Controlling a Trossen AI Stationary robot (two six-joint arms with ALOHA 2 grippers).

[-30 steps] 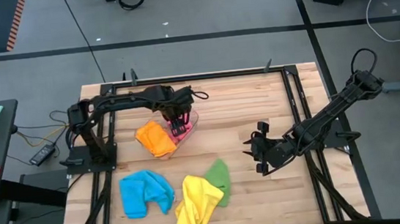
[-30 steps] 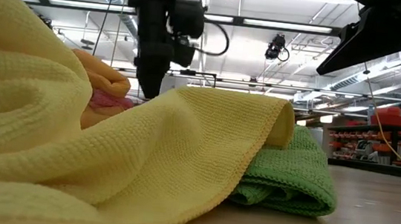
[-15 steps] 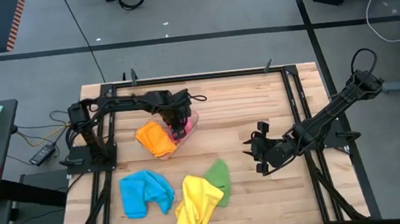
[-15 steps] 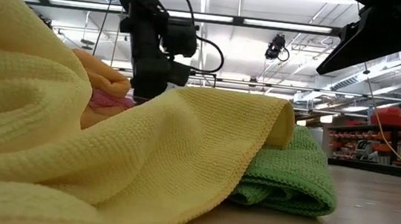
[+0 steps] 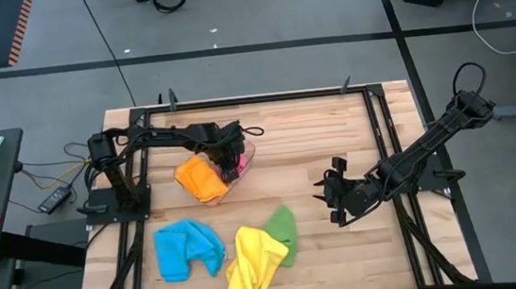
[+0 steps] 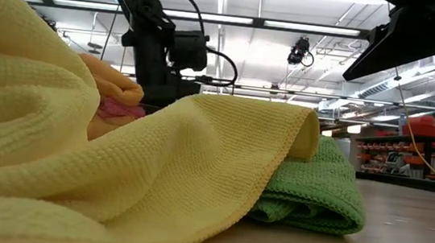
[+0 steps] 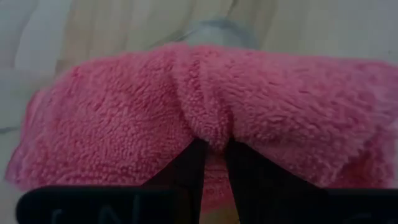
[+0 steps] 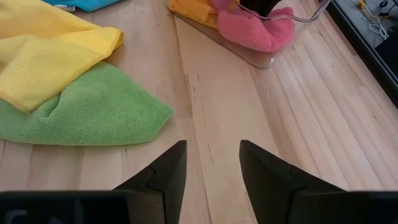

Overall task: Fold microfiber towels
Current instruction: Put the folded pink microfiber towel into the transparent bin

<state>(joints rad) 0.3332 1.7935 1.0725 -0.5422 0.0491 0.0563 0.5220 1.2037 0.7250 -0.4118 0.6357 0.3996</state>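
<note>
Bright, even overhead strip lighting; the left wrist close-up is blurred.

Five bright microfiber towels, all crumpled and unfolded

Pink towel (image 7: 205, 106) bunched beside the orange towel (image 5: 199, 179); blue towel (image 5: 187, 249) lies near the yellow towel (image 5: 253, 264), which overlaps the green towel (image 5: 283, 231) on the surface (image 5: 314, 130).

The pale wooden plank table (image 5: 315, 144) is carrying a clear plastic tub (image 5: 244, 168) near its left back, and a crumpled blue microfiber towel (image 5: 186, 248), yellow microfiber towel (image 5: 253, 263) and green microfiber towel (image 5: 283, 229) are lying along its front edge.
</note>
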